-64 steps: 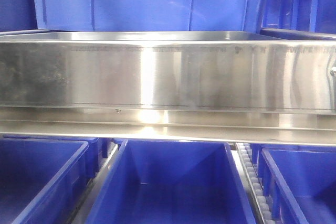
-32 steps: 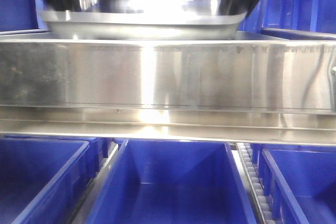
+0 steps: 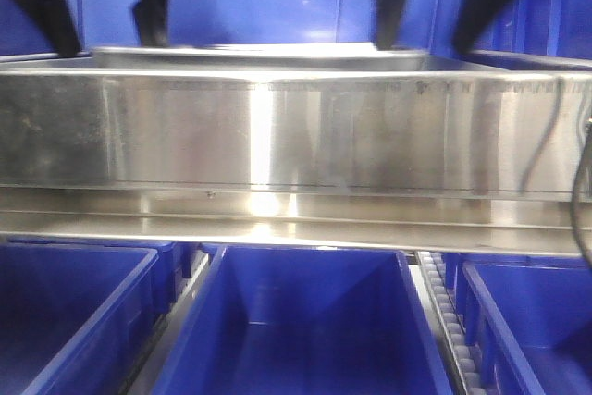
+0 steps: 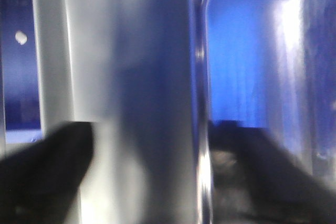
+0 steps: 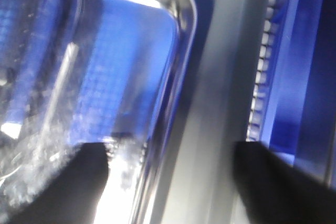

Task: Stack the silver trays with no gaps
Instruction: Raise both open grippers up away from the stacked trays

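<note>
silver tray (image 3: 259, 50): shiny stainless steel, shallow, thin flat rim; from the front only its top edge peeks above the long steel band, sitting low between the two grippers.
tray in left wrist view (image 4: 252, 51): mirror-bright floor reflecting blue, rounded corner at top, out-turned rim running down the frame; blurred.
tray in right wrist view (image 5: 105, 77): polished, speckled with bright glints, rounded corner and curled rim catching a white highlight.
steel band (image 3: 296, 131): wide, brushed, faintly smudged, spanning the whole front view with a flat ledge beneath.
blue crates (image 3: 296, 330): matte plastic, smooth sloped walls, three side by side below the band; more blue plastic stands behind.
roller strip (image 5: 262, 66): a row of small pale beads beside a blue wall.
left gripper (image 3: 102, 6): two dark fingers hanging down, spread wide; in its wrist view one finger (image 4: 47, 171) lies outside the tray rim and the other over the tray floor, not pinching anything i can see.
right gripper (image 3: 439, 11): dark fingers pointing down, splayed apart; wrist view shows a finger (image 5: 68, 187) over the tray and one outside the rim, jaws wide, clasping nothing.
</note>
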